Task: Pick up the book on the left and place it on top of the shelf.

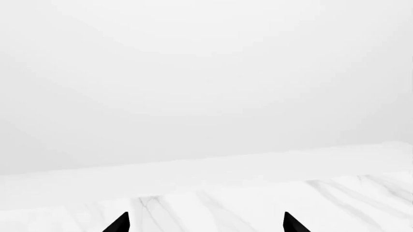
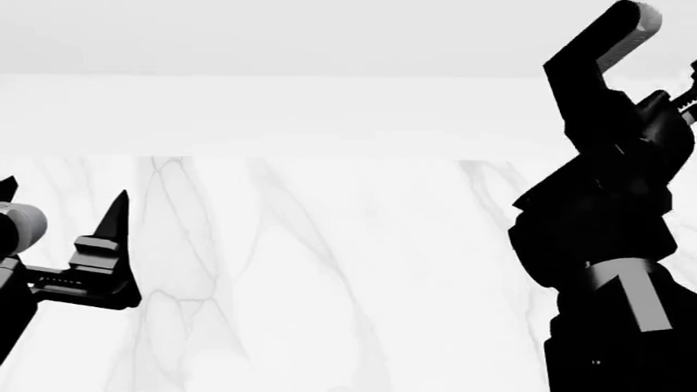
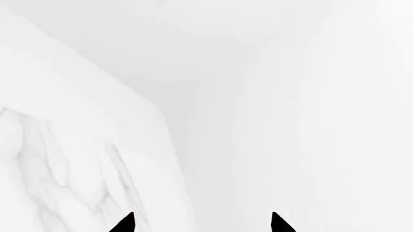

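The head view shows a white marble table (image 2: pixel 326 269) with grey veining filling the field, ending at a pale wall at 12 o'clock. The left end effector (image 2: pixel 60 208) sits at 9 o'clock in that view, above the table surface, with its two pointed black fingers spread apart and nothing between them. In the left wrist view the left end effector's two fingertips (image 1: pixel 119 223) show as separate dark points with the table edge and blank wall beyond them. The right arm (image 2: pixel 610 245) rises at 3 o'clock in the head view, raised well above the table. The right end effector (image 3: pixel 201 223) appears in the right wrist view only as two dark tips set apart, empty, facing the table edge and wall. Neither the book nor the shelf appears in any view.
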Motion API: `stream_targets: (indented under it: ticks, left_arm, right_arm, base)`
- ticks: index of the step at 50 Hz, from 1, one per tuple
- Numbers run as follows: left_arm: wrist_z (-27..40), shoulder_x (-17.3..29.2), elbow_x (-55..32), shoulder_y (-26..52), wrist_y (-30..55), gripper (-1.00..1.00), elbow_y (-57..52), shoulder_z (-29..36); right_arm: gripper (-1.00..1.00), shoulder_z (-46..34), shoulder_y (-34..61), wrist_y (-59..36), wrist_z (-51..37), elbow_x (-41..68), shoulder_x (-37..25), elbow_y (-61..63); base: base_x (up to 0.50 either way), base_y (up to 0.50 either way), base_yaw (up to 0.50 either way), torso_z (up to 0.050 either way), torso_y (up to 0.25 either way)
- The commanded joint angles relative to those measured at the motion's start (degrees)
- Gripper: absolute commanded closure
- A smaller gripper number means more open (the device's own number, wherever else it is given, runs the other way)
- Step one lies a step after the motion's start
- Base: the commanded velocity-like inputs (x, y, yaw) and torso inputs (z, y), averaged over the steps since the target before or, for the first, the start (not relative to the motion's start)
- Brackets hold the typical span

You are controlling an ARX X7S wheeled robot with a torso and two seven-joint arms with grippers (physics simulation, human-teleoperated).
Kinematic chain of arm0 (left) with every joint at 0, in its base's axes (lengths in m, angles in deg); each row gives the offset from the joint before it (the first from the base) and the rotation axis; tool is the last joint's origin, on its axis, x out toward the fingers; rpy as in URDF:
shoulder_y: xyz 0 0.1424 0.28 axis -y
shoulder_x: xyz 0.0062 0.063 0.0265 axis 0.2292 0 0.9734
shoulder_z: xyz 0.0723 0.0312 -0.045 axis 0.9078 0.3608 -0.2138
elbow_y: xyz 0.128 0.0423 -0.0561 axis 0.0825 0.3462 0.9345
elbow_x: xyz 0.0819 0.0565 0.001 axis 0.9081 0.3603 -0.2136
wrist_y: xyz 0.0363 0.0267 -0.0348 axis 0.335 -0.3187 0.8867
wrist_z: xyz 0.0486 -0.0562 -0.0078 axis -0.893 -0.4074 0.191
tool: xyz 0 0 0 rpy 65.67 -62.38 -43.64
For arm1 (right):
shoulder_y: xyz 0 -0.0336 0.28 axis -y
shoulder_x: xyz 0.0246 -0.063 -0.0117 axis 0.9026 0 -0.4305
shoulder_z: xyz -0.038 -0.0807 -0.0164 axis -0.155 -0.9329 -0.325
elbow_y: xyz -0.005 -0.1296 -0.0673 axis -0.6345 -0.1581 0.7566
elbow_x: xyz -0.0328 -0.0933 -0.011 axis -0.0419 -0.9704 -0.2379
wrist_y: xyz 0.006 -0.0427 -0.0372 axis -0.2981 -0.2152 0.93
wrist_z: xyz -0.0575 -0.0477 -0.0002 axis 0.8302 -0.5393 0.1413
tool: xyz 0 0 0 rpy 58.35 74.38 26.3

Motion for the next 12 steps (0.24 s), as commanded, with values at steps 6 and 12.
stream_targets:
  ticks: [6, 12]
  left_arm:
    - [-1.34, -1.21, 2.23, -0.13, -2.2, -1.0, 1.74, -0.04]
    - [-1.27, -1.2, 2.08, -0.09, -2.37, -1.0, 1.85, -0.02]
  right_arm:
    - [-1.0, 25.47, -23.74, 0.71, 8.71, 28.14, -11.8, 44.6]
    - [-1.0, 27.38, -29.65, 0.77, 6.81, 31.22, -14.05, 55.24]
  base:
    - [0.0, 0.0, 0.0, 0.0, 0.0]
    - [0.0, 0.0, 0.0, 0.0, 0.0]
